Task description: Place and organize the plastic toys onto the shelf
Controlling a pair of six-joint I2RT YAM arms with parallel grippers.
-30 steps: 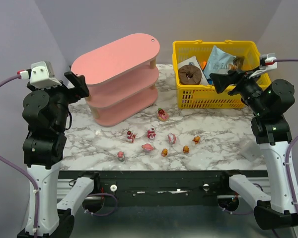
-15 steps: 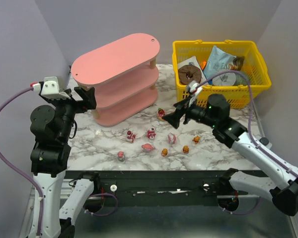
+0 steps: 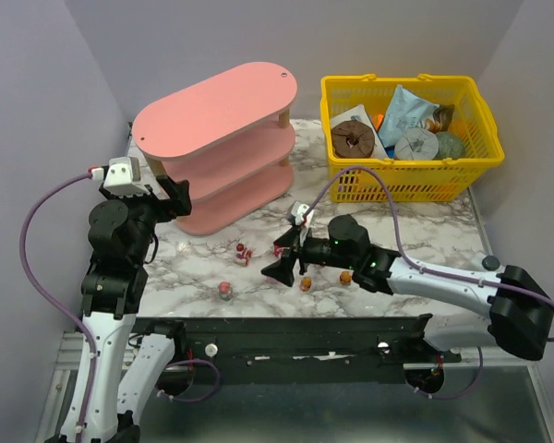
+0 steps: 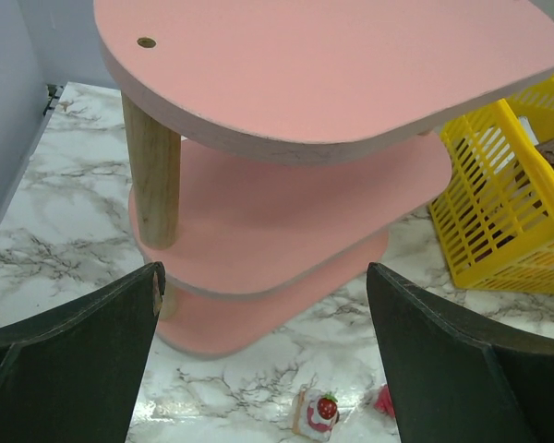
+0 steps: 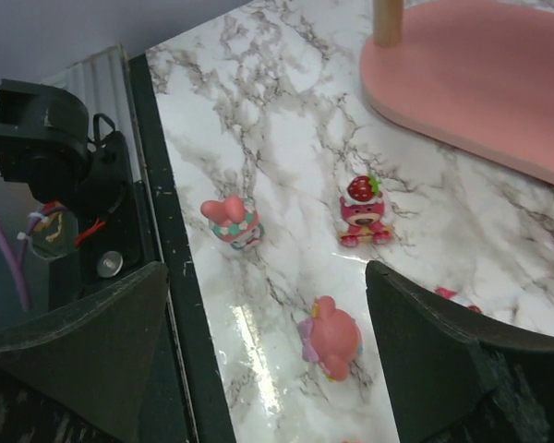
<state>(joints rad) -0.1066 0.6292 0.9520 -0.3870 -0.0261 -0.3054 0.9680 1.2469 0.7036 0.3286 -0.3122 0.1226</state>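
Observation:
The pink three-tier shelf [image 3: 217, 138] stands at the back left on the marble table. Plastic toys lie in front of it: a red-and-white one [image 3: 243, 252], a pink one [image 3: 224, 291] and two orange-brown ones [image 3: 307, 283]. My right gripper [image 3: 279, 268] hangs low over them, open. In the right wrist view a pink toy [image 5: 332, 337] lies between its fingers, nearer the right one, untouched, with a teal-trimmed toy [image 5: 231, 221] and a strawberry bear [image 5: 363, 210] beyond. My left gripper [image 3: 177, 198] is open and empty, facing the shelf [image 4: 286, 240]. A strawberry cake toy [image 4: 319, 411] lies in front of the shelf.
A yellow mesh basket [image 3: 402, 185] with packets and a brown ring stands at the back right, also seen in the left wrist view [image 4: 499, 212]. The table's black front rail [image 5: 166, 277] runs near the right gripper.
My right arm has swung down from beside the basket to the toys near the front edge. My left arm has moved forward and lower, closer to the shelf's left end.

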